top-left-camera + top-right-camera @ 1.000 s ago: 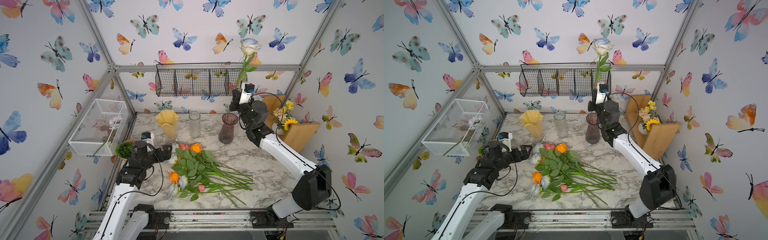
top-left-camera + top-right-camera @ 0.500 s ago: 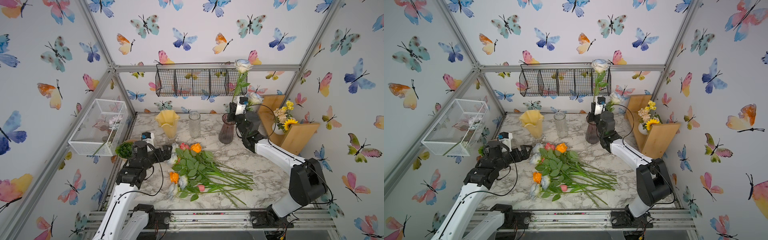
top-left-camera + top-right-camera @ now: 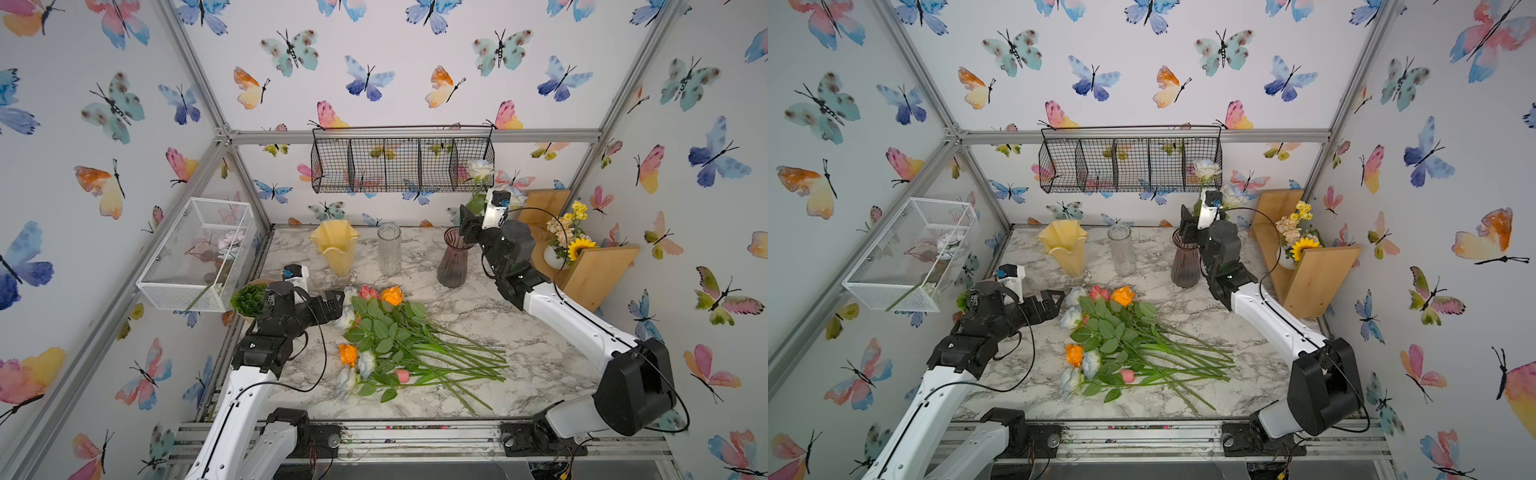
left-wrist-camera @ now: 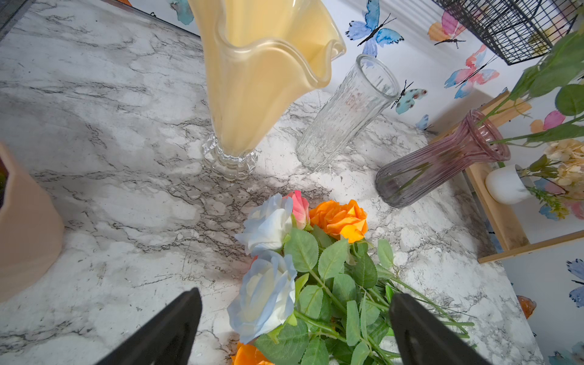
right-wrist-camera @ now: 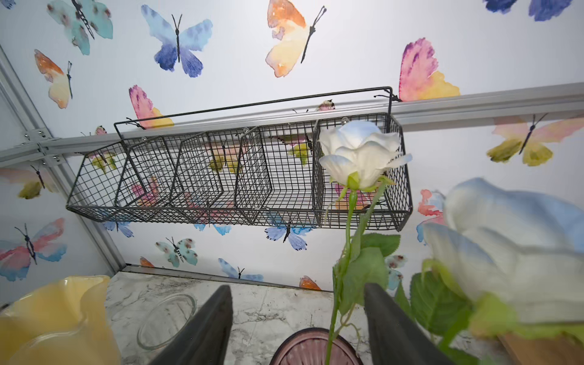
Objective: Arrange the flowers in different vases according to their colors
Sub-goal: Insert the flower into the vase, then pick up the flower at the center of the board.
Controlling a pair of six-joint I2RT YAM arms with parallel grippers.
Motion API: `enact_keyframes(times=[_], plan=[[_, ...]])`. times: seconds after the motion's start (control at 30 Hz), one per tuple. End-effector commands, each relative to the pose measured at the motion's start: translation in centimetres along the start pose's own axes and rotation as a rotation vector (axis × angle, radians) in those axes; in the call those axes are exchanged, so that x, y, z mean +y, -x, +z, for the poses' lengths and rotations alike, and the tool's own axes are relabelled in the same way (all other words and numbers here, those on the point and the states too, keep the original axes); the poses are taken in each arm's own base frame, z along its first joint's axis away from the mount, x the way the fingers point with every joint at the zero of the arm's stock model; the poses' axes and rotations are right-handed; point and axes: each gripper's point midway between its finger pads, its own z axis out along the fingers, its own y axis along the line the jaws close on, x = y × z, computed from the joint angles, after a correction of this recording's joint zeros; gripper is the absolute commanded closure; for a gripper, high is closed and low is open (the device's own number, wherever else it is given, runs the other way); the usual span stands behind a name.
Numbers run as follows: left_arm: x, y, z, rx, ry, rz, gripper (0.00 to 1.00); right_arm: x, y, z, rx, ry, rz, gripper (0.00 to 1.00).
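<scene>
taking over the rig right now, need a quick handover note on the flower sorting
Pincers: right pincer open, jaws either side of a white rose stem, not clamping it; left pincer open, empty, by the pile.
Things: purple vase holds two white roses; yellow vase and clear vase are empty; orange, pink and white flowers lie piled on the table.
Done: two whites placed.
Left: back the right pincer off, sort the pile, one colour per vase.
</scene>
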Motion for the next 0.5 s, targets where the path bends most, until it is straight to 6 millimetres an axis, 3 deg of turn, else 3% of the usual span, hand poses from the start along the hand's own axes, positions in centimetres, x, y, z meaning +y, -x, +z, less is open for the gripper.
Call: enact_keyframes(times=[0.0,0.17,0.23,0.33,0.47], plan=[[-0.6,-0.2,-0.2,0.002,-0.028,0.015,0.01,1.4,0.9,-1.9,0.093,0.093,0.03,0.32],[-0.6,-0.2,-0.2,0.001,-0.03,0.016,0.01,5.8,-2.0,-5.0,0.392,0.341,0.091,0.33],[-0.6,-0.1,-0.2,0.0,-0.028,0.016,0.01,7.4,-4.2,-6.5,0.522,0.404,0.123,0.35],[-0.6,-0.2,-0.1,0.003,-0.029,0.016,0.01,10.9,-8.9,-10.3,0.703,0.472,0.086,0.36],[-0.5,-0.2,-0.1,0.004,-0.025,0.015,0.01,13.1,-14.9,-14.2,0.878,0.506,0.048,0.37]])
